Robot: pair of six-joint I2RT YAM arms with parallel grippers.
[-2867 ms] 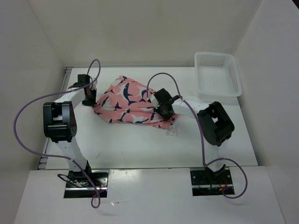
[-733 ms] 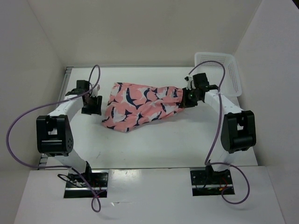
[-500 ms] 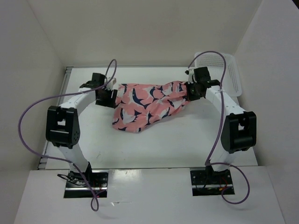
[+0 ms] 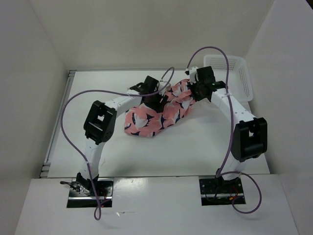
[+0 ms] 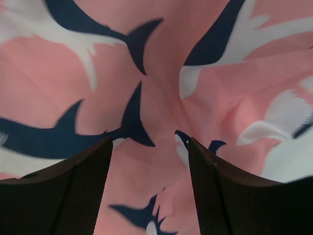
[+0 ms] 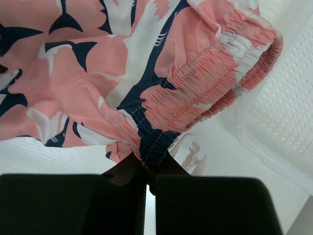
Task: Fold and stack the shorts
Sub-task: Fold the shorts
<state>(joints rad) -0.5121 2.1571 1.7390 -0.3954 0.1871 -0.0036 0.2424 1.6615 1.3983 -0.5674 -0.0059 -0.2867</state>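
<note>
The salmon-pink shorts [image 4: 156, 115] with navy-and-white shark shapes lie bunched at the table's middle, their right end lifted. My right gripper [image 4: 198, 92] is shut on the elastic waistband [image 6: 161, 129]; the white drawstring [image 6: 188, 149] dangles beside it. My left gripper [image 4: 159, 101] is open and pressed over the top of the cloth. In the left wrist view its dark fingers [image 5: 78, 196] stand wide apart, with pink fabric [image 5: 151, 196] filling the gap between them.
A white mesh basket [image 4: 234, 73] stands at the back right, close behind the right gripper; its wall [image 6: 283, 117] shows in the right wrist view. White walls enclose the table on three sides. Purple cables loop above both arms.
The left arm swung right from the table's left side onto the shorts, its jaws widening. The right gripper carried the waistband up and back to the right, bunching the cloth.
</note>
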